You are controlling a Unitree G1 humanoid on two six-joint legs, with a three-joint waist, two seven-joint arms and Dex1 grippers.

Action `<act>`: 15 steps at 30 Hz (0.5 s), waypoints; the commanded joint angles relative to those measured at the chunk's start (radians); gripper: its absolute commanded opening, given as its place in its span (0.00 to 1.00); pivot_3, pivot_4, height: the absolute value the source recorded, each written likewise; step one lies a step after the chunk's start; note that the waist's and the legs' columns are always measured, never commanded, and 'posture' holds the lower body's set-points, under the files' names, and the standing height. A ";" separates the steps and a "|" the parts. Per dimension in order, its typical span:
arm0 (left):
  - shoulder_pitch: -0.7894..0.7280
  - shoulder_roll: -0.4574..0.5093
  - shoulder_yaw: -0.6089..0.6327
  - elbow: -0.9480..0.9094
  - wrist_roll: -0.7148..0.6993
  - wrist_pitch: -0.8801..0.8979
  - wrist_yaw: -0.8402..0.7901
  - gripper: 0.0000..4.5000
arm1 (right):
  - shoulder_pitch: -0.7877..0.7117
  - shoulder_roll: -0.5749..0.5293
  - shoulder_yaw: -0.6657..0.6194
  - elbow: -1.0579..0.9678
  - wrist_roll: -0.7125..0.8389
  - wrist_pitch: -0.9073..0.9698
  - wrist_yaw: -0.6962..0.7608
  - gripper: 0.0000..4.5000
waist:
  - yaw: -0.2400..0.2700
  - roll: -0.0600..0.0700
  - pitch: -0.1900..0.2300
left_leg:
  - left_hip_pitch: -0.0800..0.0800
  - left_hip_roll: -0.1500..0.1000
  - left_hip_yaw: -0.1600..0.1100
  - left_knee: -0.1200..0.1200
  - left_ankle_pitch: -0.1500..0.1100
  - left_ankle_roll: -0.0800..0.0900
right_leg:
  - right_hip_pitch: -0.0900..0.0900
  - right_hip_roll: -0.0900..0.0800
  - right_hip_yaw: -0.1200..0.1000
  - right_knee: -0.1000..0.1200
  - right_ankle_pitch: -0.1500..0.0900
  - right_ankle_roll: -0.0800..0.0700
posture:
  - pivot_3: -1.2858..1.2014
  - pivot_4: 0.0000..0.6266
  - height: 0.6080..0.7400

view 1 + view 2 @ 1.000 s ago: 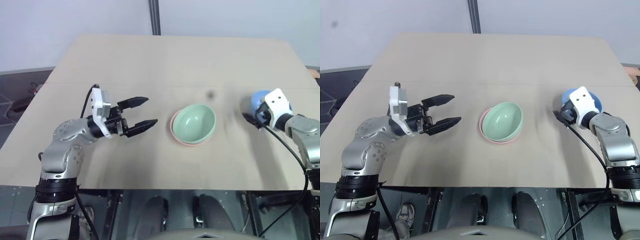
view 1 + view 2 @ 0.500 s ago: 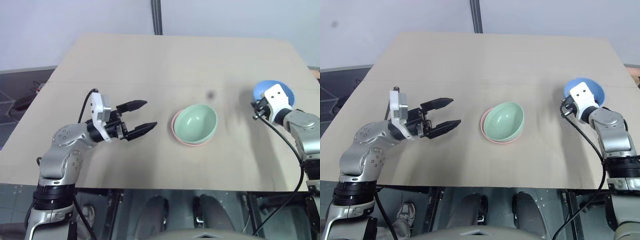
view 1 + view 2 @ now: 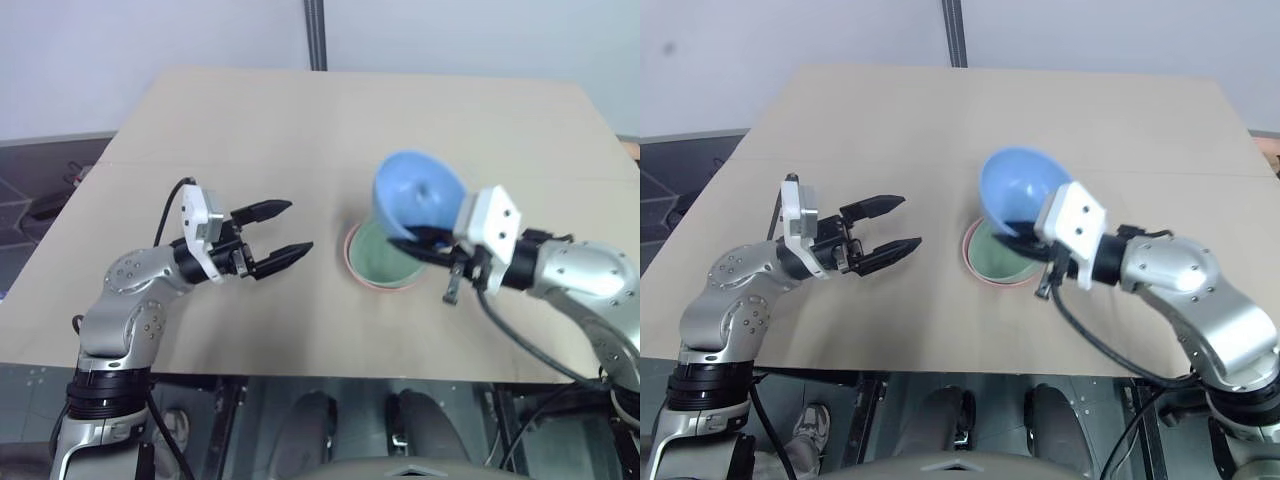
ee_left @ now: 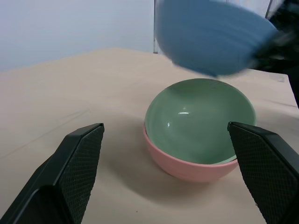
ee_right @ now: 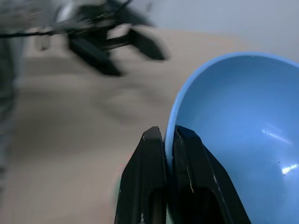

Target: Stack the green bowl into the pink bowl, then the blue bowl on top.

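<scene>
Blue bowl (image 3: 418,196) is pinched by its rim in the right end effector (image 3: 412,243), tilted, hanging right above the green bowl (image 4: 200,122) nested in the pink bowl (image 4: 187,165) mid-table (image 3: 300,110); left end effector (image 3: 283,229) sits wide open beside the stack

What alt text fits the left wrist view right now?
A blue bowl hangs tilted in the air above a green bowl nested in a pink bowl on the tan table, framed by the open left gripper.
</scene>
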 commanded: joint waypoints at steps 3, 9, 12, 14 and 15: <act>-0.006 0.008 0.017 -0.024 -0.003 -0.017 0.000 1.00 | -0.018 -0.059 0.105 0.082 -0.143 -0.078 0.032 0.02 | -0.001 0.000 0.000 | 0.000 0.000 0.000 0.000 0.000 0.000 | 0.000 0.000 0.000 0.000 0.000 0.000 | 0.52 0.24 1.00; 0.016 0.007 0.026 -0.044 -0.006 -0.016 0.007 1.00 | -0.026 -0.054 0.117 0.081 -0.134 -0.077 0.082 0.02 | -0.004 0.000 0.000 | 0.000 0.000 0.000 0.000 0.000 0.000 | 0.000 0.001 0.000 0.000 0.000 0.000 | 0.52 0.24 1.00; 0.030 0.004 0.028 -0.056 -0.006 -0.017 0.015 1.00 | -0.053 -0.032 0.111 0.083 -0.108 -0.051 0.095 0.02 | -0.005 0.000 0.000 | 0.000 0.000 0.000 0.000 0.000 0.000 | 0.000 0.001 0.000 -0.001 0.000 0.000 | 0.52 0.24 1.00; 0.035 0.002 0.029 -0.061 -0.008 -0.017 0.020 1.00 | -0.067 -0.024 0.102 0.078 -0.098 -0.041 0.098 0.22 | -0.005 0.000 0.000 | 0.000 0.000 0.000 0.000 0.000 0.000 | 0.000 0.000 0.000 0.000 0.000 0.000 | 0.52 0.24 1.00; 0.037 0.002 0.030 -0.063 -0.009 -0.016 0.024 1.00 | -0.070 -0.019 0.096 0.075 -0.098 -0.041 0.093 0.32 | -0.005 0.000 0.000 | 0.000 0.000 -0.001 0.000 0.000 0.000 | 0.000 0.000 0.000 0.000 0.000 0.000 | 0.52 0.24 1.00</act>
